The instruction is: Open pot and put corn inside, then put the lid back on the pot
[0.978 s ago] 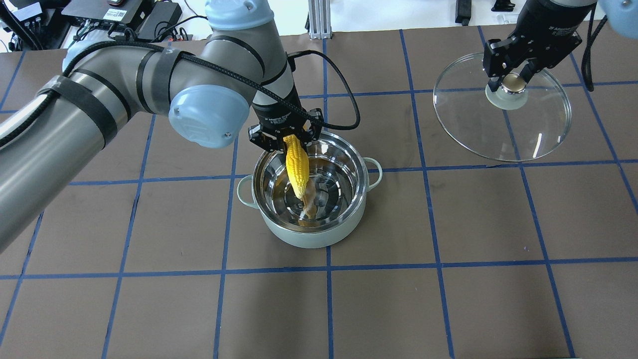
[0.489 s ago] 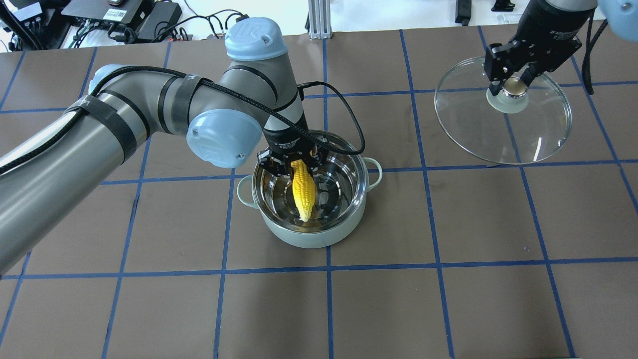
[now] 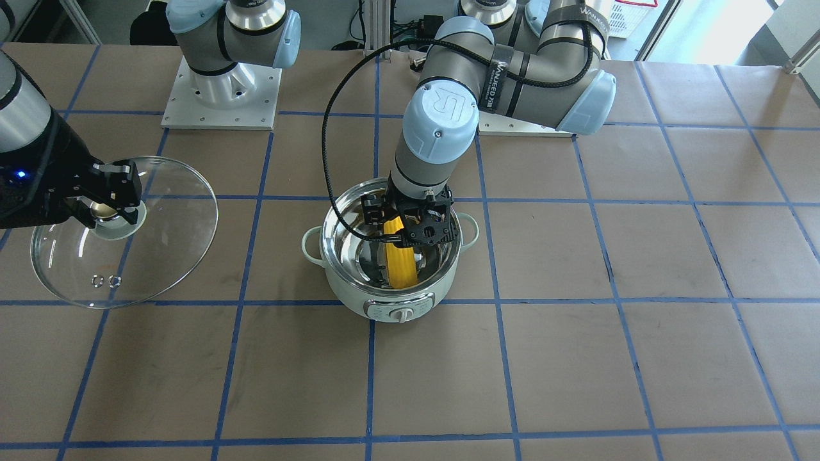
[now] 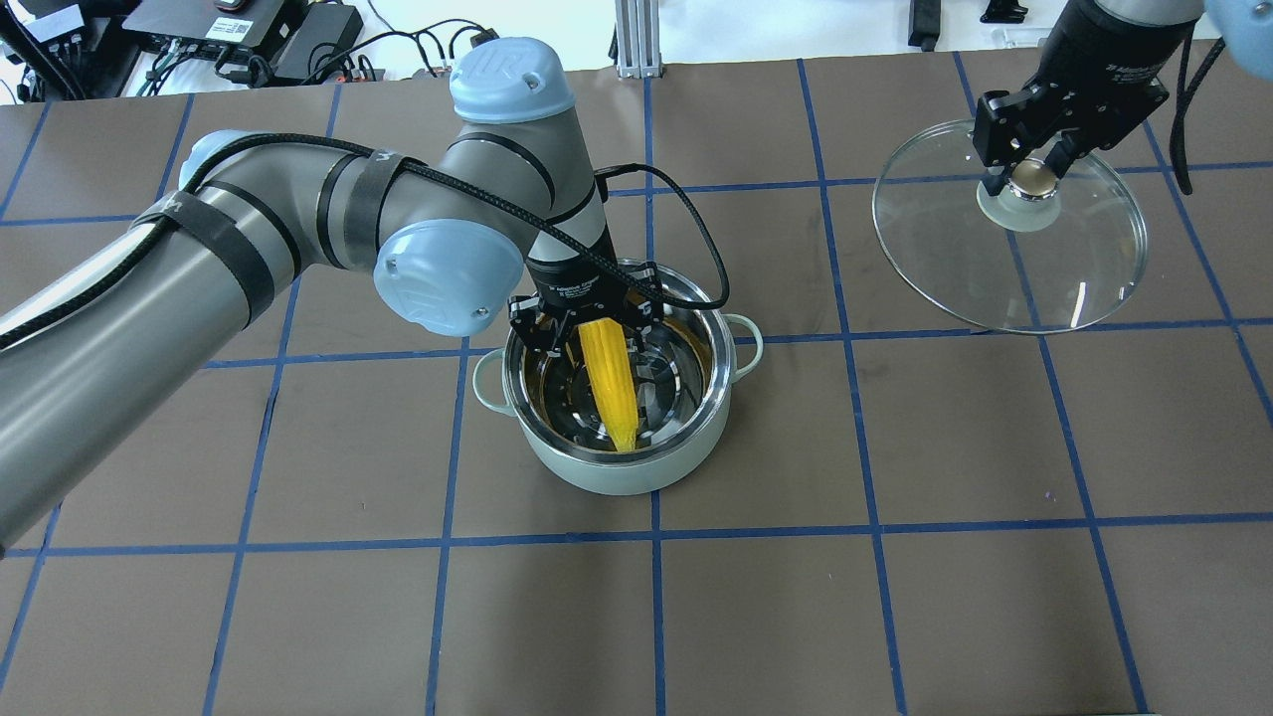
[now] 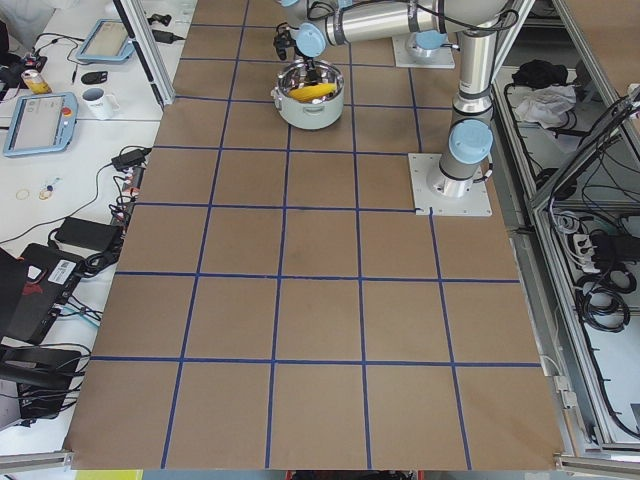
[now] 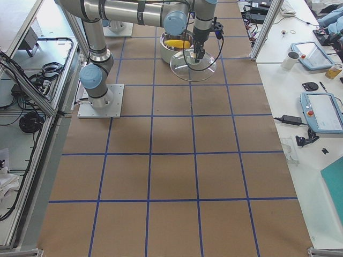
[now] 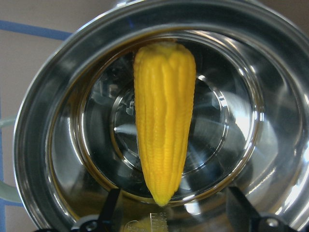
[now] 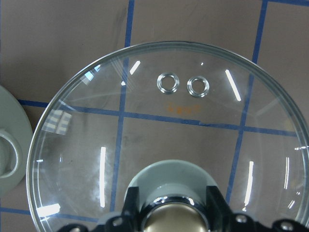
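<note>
The mint-green pot [image 4: 636,479] stands open near the table's middle, its dial facing the front-facing view [image 3: 400,314]. The yellow corn [image 4: 609,383] lies inside it on the steel bottom, also in the left wrist view [image 7: 164,121]. My left gripper [image 4: 587,326] hangs inside the pot's rim, over the corn, jaws open and apart from the corn. My right gripper [image 4: 1029,174] is shut on the knob of the clear glass lid [image 4: 1074,268] and holds it tilted above the table to the pot's right. The lid's two vent holes show in the right wrist view [image 8: 183,84].
Brown paper with a blue tape grid covers the table [image 4: 895,597]. Cables and electronics [image 4: 249,30] lie beyond its far edge. The two arm bases [image 3: 221,96] stand at the robot's side of the table.
My left gripper has lowered the corn into the pot and opened; the corn now lies on the pot's bottom. My right gripper has shifted slightly with the lid.
</note>
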`<state>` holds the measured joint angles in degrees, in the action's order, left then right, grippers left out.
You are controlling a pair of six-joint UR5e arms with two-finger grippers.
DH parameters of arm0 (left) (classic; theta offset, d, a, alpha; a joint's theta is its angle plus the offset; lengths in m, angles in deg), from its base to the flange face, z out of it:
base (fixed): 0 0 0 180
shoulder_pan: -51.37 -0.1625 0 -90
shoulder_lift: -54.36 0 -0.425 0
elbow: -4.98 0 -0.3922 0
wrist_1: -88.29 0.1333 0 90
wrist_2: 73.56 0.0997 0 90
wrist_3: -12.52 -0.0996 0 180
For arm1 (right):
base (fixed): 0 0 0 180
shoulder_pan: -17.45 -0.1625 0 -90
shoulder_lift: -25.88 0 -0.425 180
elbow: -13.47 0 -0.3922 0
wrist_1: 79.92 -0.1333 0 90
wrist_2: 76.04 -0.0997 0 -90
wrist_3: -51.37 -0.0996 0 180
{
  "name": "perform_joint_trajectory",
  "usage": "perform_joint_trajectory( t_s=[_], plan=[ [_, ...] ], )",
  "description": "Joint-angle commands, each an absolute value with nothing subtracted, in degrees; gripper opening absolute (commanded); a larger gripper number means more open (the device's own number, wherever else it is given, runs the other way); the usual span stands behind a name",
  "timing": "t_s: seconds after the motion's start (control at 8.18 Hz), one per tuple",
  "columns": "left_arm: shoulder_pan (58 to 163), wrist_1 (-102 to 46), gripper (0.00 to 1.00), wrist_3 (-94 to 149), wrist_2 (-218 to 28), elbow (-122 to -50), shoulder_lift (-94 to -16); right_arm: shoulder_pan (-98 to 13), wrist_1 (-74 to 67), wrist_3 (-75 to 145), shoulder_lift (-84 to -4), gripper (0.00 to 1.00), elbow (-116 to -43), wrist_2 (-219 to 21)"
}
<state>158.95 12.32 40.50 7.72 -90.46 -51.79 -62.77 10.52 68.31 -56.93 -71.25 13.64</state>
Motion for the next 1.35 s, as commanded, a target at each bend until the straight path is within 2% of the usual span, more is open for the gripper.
perform_joint_trajectory(
  t_s=[0.0, 0.37, 0.86, 1.22],
  plan=[
    [158.43, 12.26, 1.00, 39.95, 7.91, -90.21, -51.46, -62.53, 9.64, 68.25, -57.53, 0.15, -71.17, 13.78],
    [155.71, 11.91, 1.00, 34.17, 8.35, -86.80, -49.53, -62.53, 7.26, 68.25, -57.62, 0.15, -71.17, 13.35],
    [141.50, -0.47, 1.00, 15.57, 12.72, -71.52, -49.00, -62.62, 7.18, 68.34, -57.62, 0.13, -71.17, 13.69],
    [139.00, -1.10, 1.00, 7.61, 20.86, -70.60, -43.66, -62.97, 7.26, 67.38, -57.79, 0.14, -70.65, 13.26]
  ],
)
